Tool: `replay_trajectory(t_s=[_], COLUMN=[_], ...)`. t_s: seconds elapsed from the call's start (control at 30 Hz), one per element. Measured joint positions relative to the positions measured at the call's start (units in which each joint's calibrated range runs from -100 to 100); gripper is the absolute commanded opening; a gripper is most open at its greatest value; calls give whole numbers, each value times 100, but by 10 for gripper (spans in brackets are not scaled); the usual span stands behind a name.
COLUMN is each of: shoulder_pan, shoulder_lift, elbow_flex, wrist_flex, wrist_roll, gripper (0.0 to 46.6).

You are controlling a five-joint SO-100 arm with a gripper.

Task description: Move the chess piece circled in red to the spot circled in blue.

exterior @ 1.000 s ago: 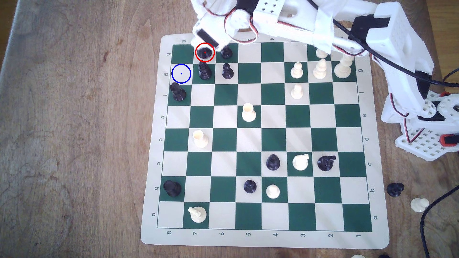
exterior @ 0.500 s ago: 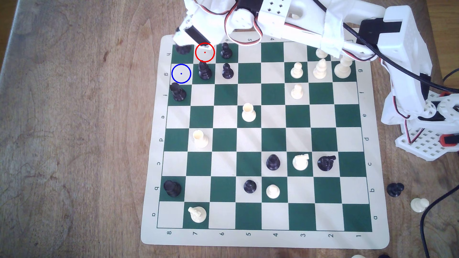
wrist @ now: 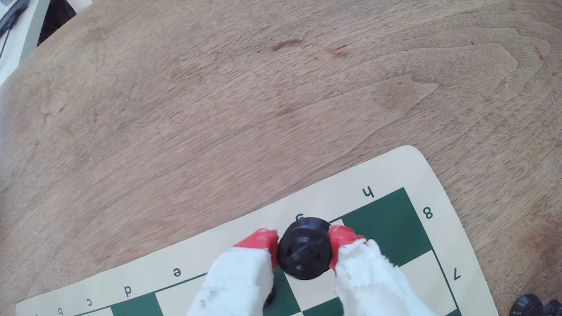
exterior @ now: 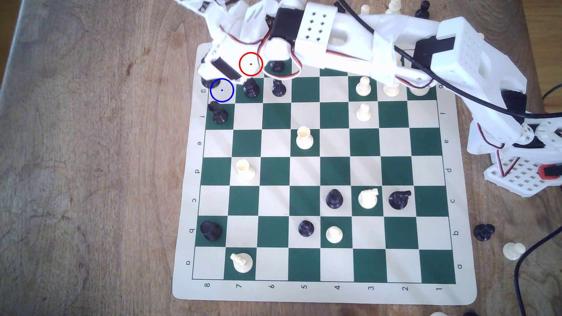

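Hand (wrist: pixel 304 247) clamped on tall black chess piece with wide round base (wrist: pixel 305 248), red fingertips (wrist: pixel 261 240) pressing either side. Wrist view looks down on piece, so slim body hidden; whether base touches green-and-cream board (wrist: pixel 392 224) cannot tell. Piece sits over board edge by letter g. Exterior view: white arm covers most of piece, only dark sliver (exterior: pixel 206 82) peeking out just beside blue-ringed cream square (exterior: pixel 222 90), at exterior view's left. Red-ringed square (exterior: pixel 250 64) half under arm. Wooden surface (exterior: pixel 91 152) around board.
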Motion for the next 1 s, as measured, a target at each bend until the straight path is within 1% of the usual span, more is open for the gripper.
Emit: replay_trajectory(t_s=[0.57, 0.67, 0.7, 0.77, 0.8, 0.9, 1.0], shoulder_pan=[7, 7, 15, 52, 66, 96, 103], shoulder_lift=[570, 620, 620, 620, 620, 645, 645], elbow_flex=[-154, -244, -253, -253, -253, -253, -253], wrist_flex=[-96, -96, -96, -96, -96, -112, -143], wrist_roll=[0, 44, 54, 59, 59, 44, 63], gripper=[3, 3, 7, 67, 87, 116, 123])
